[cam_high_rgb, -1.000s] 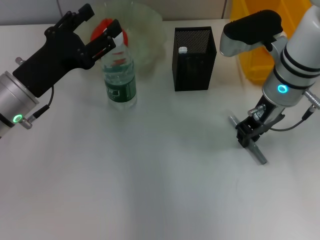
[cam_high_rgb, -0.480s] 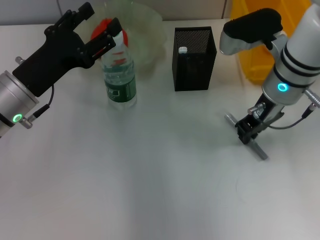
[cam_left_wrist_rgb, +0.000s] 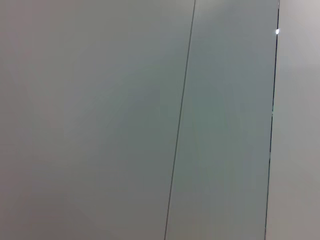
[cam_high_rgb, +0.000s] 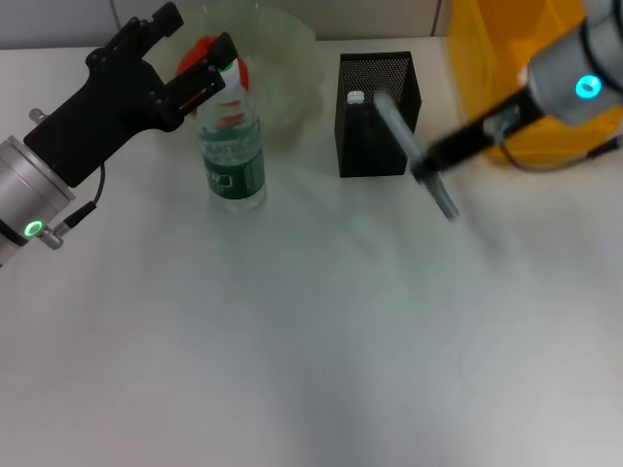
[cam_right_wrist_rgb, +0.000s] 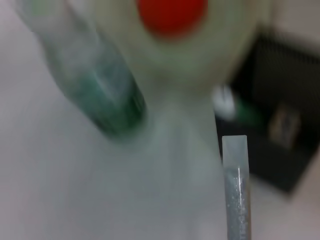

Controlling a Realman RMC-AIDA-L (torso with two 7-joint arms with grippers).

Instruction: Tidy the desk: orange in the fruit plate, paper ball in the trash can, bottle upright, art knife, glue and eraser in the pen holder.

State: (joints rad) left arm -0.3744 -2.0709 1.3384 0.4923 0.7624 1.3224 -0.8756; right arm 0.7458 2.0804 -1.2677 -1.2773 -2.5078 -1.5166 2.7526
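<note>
My right gripper (cam_high_rgb: pixel 426 173) is shut on the grey art knife and holds it slanted in the air, just in front of the black mesh pen holder (cam_high_rgb: pixel 375 146). The right wrist view shows the art knife pointing toward the pen holder (cam_right_wrist_rgb: pixel 280 160), where a green glue stick (cam_right_wrist_rgb: pixel 235 107) stands inside. The bottle (cam_high_rgb: pixel 234 156) stands upright on the desk (cam_high_rgb: pixel 292 341). My left gripper (cam_high_rgb: pixel 192 41) is open beside its cap. The orange (cam_high_rgb: pixel 200 51) lies in the fruit plate (cam_high_rgb: pixel 292 58). The paper ball is out of view.
The yellow trash can (cam_high_rgb: pixel 492 78) stands at the back right, behind my right arm. The pen holder, bottle and fruit plate line the far side of the desk. The left wrist view shows only grey wall panels.
My right gripper has lifted the art knife off the desk at the right and swung it up and left to the pen holder. The left arm and bottle have not moved.
</note>
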